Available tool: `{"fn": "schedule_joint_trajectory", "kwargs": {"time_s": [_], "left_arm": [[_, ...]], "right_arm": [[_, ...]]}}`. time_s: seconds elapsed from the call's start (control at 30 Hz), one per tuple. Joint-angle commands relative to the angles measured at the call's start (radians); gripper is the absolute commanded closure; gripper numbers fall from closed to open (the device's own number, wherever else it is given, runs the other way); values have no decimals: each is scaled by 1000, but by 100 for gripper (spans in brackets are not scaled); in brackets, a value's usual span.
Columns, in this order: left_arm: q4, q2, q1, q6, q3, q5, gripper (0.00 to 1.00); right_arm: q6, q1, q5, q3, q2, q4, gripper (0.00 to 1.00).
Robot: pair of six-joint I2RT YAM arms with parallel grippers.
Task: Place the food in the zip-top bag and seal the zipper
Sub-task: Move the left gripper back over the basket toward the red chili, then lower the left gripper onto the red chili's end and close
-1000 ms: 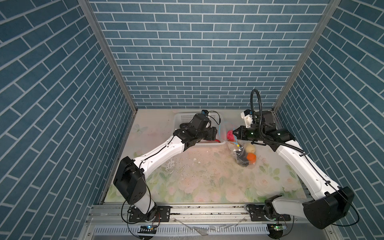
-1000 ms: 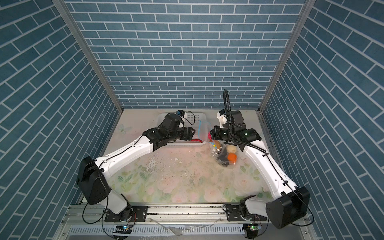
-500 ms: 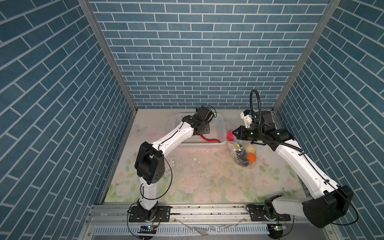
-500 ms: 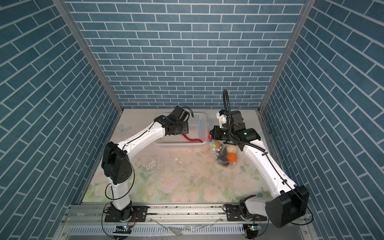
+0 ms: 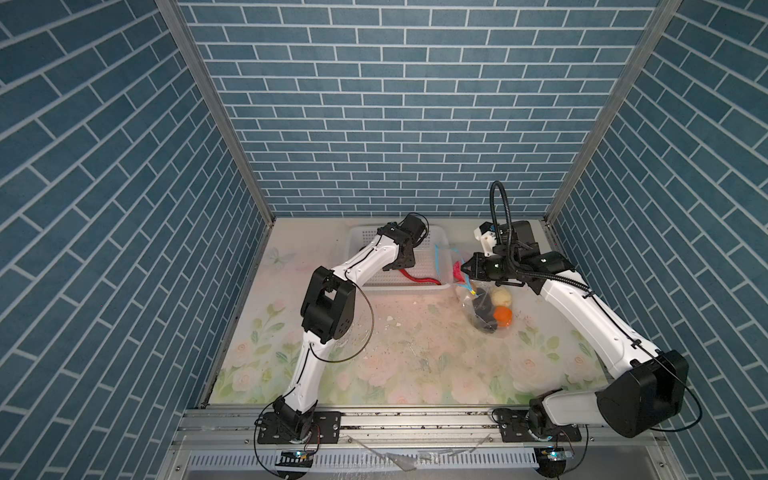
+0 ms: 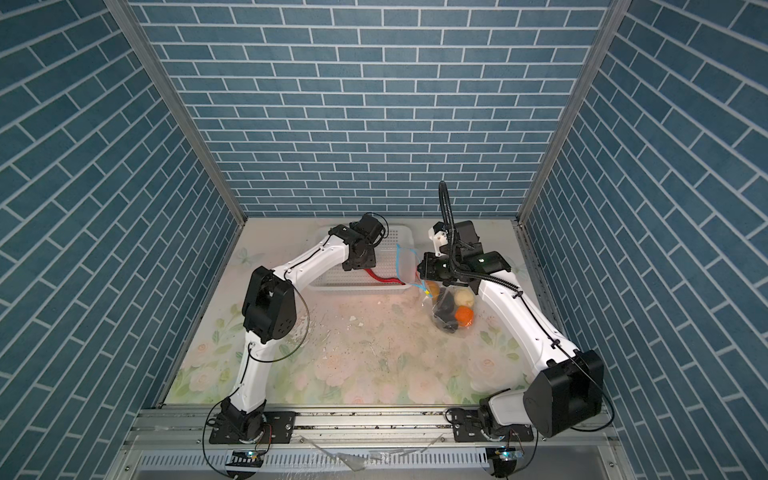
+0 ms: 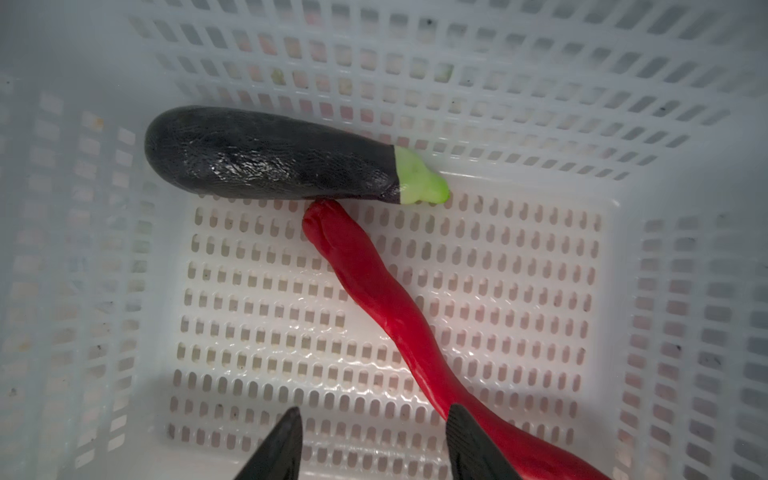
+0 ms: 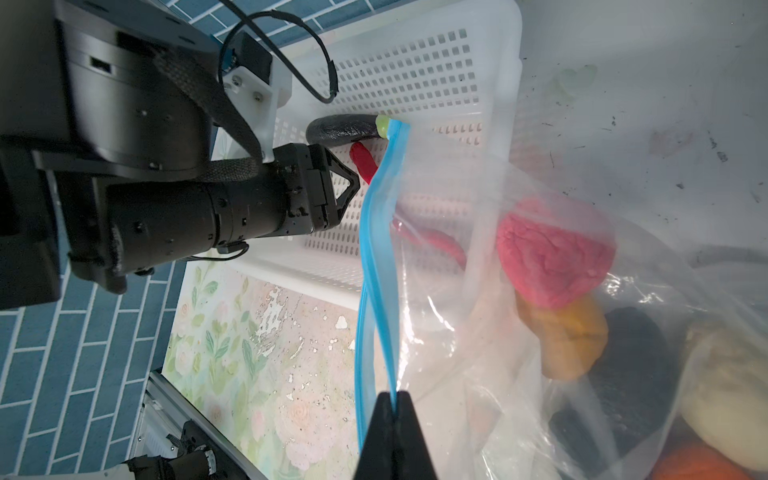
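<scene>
Food [image 8: 552,257] already fills the lower part of the zip-top bag [image 8: 478,332]: a pink piece, a yellow-orange piece [image 8: 569,336], a black lump [image 8: 623,374], a cream piece [image 8: 731,395] and an orange one at the bottom, all seen through the crinkled clear plastic. The bag's mouth stands open, its light-blue zipper [image 8: 376,270] running in a long curve up from the right pincer [image 8: 392,403], which is clenched on that strip. In both top views the bag hangs from this pincer at the far right of the floral surface [image 5: 415,353], just beside the right end of the white perforated basket [image 7: 519,75]. Two more pieces lie on the basket's floor: a dark aubergine [image 7: 270,158] with a pale green stem, lying along the foot of one wall, and a long red chilli [image 7: 374,291] whose blunt end touches the aubergine's side. The left pincer [image 7: 372,411] hangs inside the basket, released, its jaws spread above the slotted floor, with the chilli's narrow end passing under one finger [image 7: 469,440]. The left arm reaches into the basket from the near left.
</scene>
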Motion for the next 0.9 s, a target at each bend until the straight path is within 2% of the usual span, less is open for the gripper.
{"fn": "schedule_joint_trajectory", "kwargs": {"time_s": [0.0,0.37,0.87], "left_arm": [[-5,25,12,-29,39,-9,43],[28,117,34,-58,105,14,45],[43,182,63,-64,105,35,49]], "right_arm": [[-34,-7,-20,33,9,1,100],[-34,-11,-29,44,22,0,100],[-27,-14,-52,45,43,7,100]]}}
